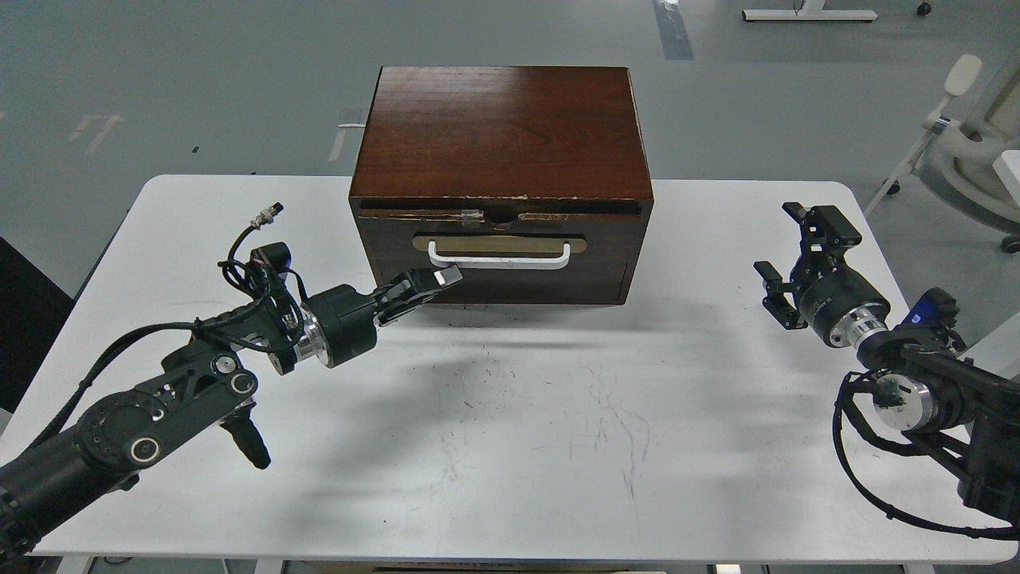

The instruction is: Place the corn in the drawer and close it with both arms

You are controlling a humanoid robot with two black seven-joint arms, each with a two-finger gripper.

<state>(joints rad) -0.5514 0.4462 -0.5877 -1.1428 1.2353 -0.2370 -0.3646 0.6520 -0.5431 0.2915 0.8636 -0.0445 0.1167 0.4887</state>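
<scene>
Dark brown wooden drawer (500, 255) shut, contents hidden; left black two-finger gripper (434, 281) at white bar handle (500, 257), jaw state unclear; right black two-finger gripper (785, 253) spread wide, empty.

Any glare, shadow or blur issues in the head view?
Head view: sharp throughout. Soft sheen on the box top, mild glare on the table. Diffuse arm shadows fall mid-table. Left gripper at the handle reads dark; right gripper is clear.

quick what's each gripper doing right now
left gripper: fingers together at the drawer front, holding nothing
right gripper: open, empty
</scene>
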